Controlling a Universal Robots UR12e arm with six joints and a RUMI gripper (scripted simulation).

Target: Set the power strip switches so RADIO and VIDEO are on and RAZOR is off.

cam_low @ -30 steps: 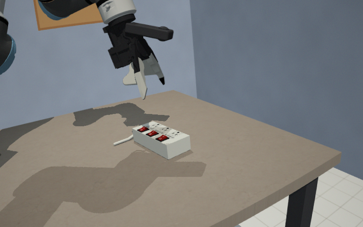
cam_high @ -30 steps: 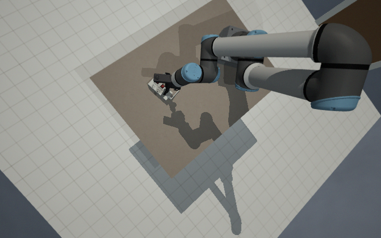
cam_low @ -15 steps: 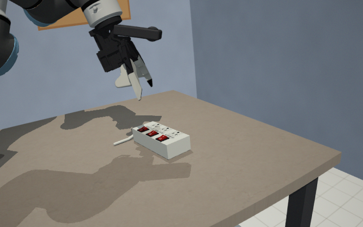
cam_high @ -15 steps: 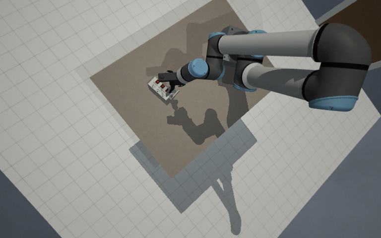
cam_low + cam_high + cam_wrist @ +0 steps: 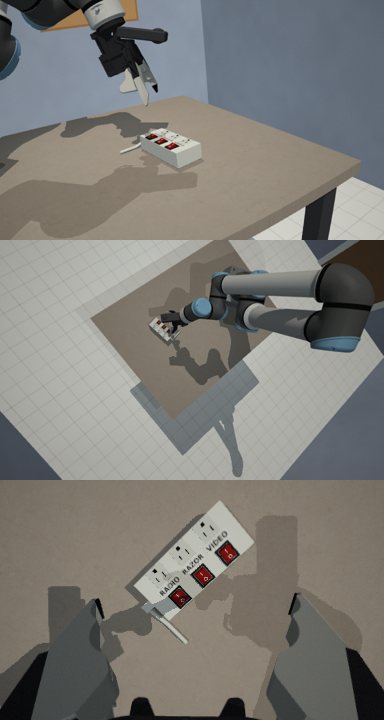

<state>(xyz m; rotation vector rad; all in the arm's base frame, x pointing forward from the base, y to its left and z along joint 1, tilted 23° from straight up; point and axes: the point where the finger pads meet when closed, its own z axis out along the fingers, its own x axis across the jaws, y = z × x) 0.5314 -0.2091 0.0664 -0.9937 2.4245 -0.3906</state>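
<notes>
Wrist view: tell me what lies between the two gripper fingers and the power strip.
Nothing solid. In the wrist view only table top with shadows separates the open gripper from the power strip; its short cord stub points toward the fingers. The exterior view shows the gripper well above.
</notes>
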